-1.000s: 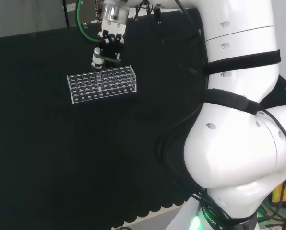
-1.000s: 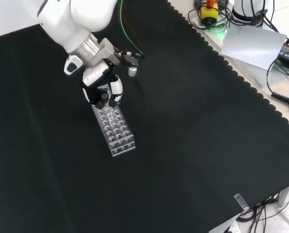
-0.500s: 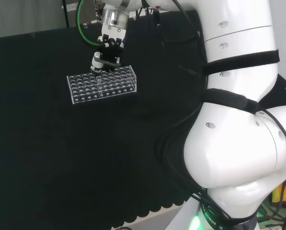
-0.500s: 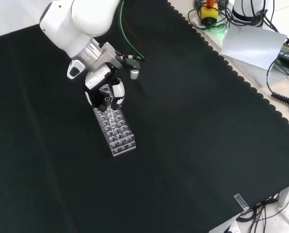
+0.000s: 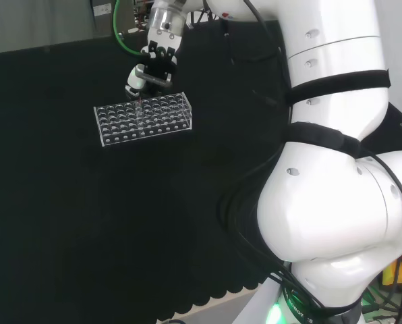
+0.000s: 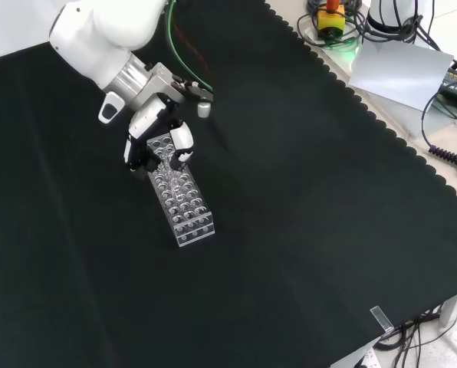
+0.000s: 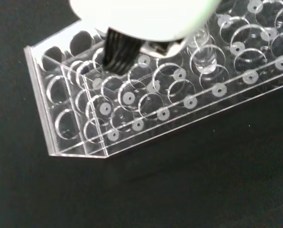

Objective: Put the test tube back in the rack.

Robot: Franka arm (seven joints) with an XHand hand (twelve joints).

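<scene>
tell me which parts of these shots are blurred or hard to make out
Wrist view: the white part of the hand is out of focus; the clear rack is sharp. Head view: the rack reads only by its pale edges against the black cloth.

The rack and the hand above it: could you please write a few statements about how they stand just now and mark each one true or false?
1. The clear rack stands upright on the black cloth. True.
2. The hand is at the end of the rack nearer the front view's top. True.
3. The rack lies tipped on its side. False: its holes face up.
4. The hand rests on bare cloth far from the rack. False: it is over the rack's end, fingers curled.
5. In the head view the hand is above the rack's far edge. True.
</scene>
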